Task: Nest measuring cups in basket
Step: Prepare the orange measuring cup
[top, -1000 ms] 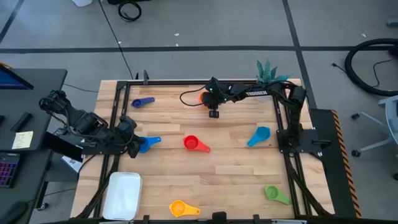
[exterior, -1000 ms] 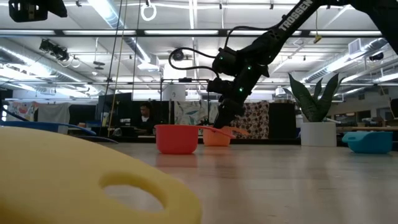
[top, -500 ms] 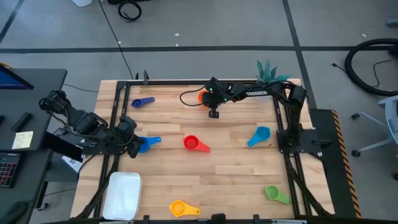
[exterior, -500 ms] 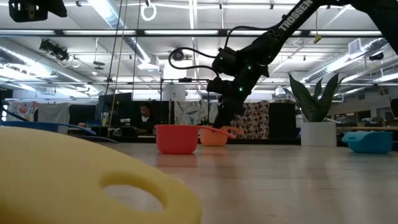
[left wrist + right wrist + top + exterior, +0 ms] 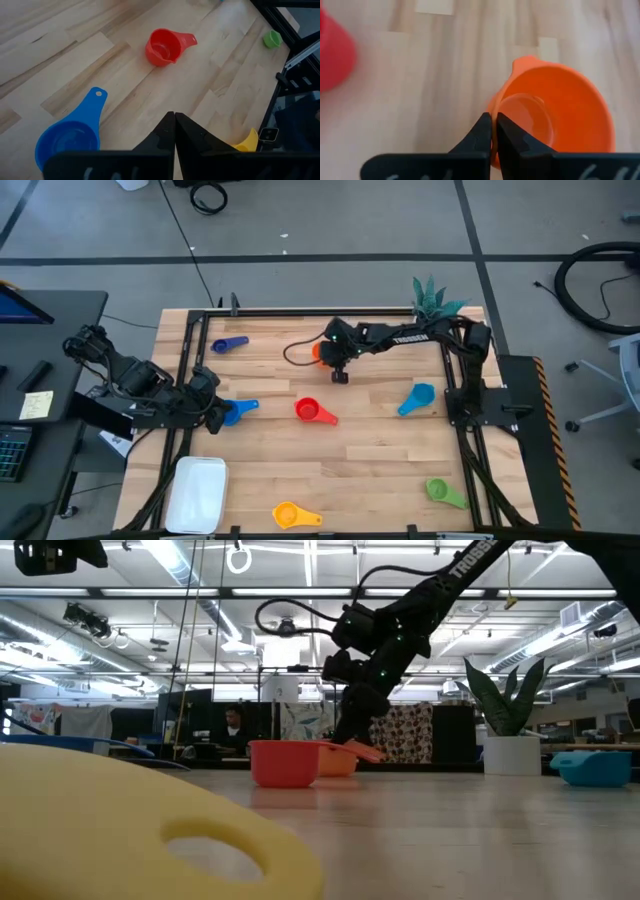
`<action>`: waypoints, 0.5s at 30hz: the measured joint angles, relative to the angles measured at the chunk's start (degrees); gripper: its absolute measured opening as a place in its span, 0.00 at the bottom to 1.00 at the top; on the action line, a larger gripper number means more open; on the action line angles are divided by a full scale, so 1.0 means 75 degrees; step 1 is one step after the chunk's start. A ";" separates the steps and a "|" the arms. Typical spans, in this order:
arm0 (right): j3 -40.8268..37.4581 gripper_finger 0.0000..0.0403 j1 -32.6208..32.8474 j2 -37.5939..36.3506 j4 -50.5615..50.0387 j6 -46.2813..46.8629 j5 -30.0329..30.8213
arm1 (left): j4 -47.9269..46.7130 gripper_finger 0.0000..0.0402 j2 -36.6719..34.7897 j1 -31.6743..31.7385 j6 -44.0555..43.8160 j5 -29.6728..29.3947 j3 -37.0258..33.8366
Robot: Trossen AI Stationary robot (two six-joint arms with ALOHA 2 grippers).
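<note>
The right end effector (image 5: 340, 373) is clamped on the orange cup (image 5: 555, 115) at the worktop's far middle. The basket (image 5: 197, 493) lies well off, diagonally toward the near left corner. The left end effector (image 5: 174, 125), fingers together, waits nearer it by a blue cup (image 5: 67, 142).

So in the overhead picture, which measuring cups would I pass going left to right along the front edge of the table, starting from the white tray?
White basket → yellow measuring cup → green measuring cup.

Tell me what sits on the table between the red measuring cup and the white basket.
Nothing: in the high view only bare wood separates the red measuring cup from the white basket.
</note>
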 joint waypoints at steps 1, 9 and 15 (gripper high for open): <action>0.0000 0.03 0.0086 0.0000 -0.0021 -0.0001 0.0006 | 0.0000 0.03 -0.0001 0.0000 0.0000 0.0000 0.0000; 0.0000 0.03 0.0439 0.0000 -0.0053 -0.0007 0.0017 | 0.0000 0.03 0.0000 0.0000 0.0008 0.0003 0.0000; -0.0001 0.08 0.0436 0.0000 -0.0094 -0.0106 -0.0088 | 0.0000 0.03 0.0001 0.0001 0.0011 0.0003 0.0000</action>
